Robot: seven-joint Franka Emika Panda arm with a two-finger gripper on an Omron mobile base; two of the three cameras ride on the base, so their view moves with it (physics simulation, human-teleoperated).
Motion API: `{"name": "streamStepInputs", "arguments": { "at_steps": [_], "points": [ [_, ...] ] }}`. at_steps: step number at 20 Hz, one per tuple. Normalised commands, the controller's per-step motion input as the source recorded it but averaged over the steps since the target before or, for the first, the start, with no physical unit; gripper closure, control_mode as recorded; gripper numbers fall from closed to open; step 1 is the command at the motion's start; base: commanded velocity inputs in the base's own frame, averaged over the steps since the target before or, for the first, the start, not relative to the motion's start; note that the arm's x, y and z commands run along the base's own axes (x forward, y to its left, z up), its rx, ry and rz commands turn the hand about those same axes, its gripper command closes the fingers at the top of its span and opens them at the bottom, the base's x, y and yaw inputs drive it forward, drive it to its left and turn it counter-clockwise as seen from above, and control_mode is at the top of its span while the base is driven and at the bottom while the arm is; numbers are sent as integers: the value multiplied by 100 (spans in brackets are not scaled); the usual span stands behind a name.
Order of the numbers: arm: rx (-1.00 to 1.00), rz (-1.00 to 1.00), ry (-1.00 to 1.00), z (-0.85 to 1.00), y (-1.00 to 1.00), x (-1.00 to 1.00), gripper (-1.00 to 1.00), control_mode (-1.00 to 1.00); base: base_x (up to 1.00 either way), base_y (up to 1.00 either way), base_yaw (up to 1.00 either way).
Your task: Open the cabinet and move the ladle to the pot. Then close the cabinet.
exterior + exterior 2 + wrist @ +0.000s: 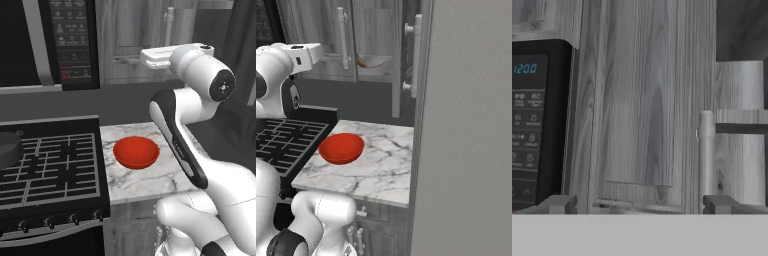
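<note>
The white, grey-veined marble counter (150, 180) carries one thing directly: a round red bowl (136, 152), which sits on its left half, near the edge that meets the stove and closer to the back edge than to the front. Seen from the right base camera, that red bowl (341, 147) again stands by the counter's (383, 165) stove-side edge, and the marble's right half is bare. The black gas stove (50, 170) with grid grates adjoins the counter's left edge; a round dark grey pot (9, 149) rests on the grate at its far left.

In the grey wood-grain wall cabinet (376, 35), the right door stands open, and a slim brown-handled ladle (372, 61) lies on the shelf.
</note>
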Motion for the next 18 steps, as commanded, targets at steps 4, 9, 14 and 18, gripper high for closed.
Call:
{"name": "streamStepInputs", "arguments": {
  "at_steps": [4,9,14,18],
  "points": [
    [0,0,0,-4,-15,28,-100,-100,0,0,0],
    [0,0,-2,-1,-34,24,-100,-100,0,0,0],
    [0,0,-2,-4,-22,33,-100,-100,0,0,0],
    [0,0,0,-13,-2,37,-100,-100,0,0,0]
  ]
}}
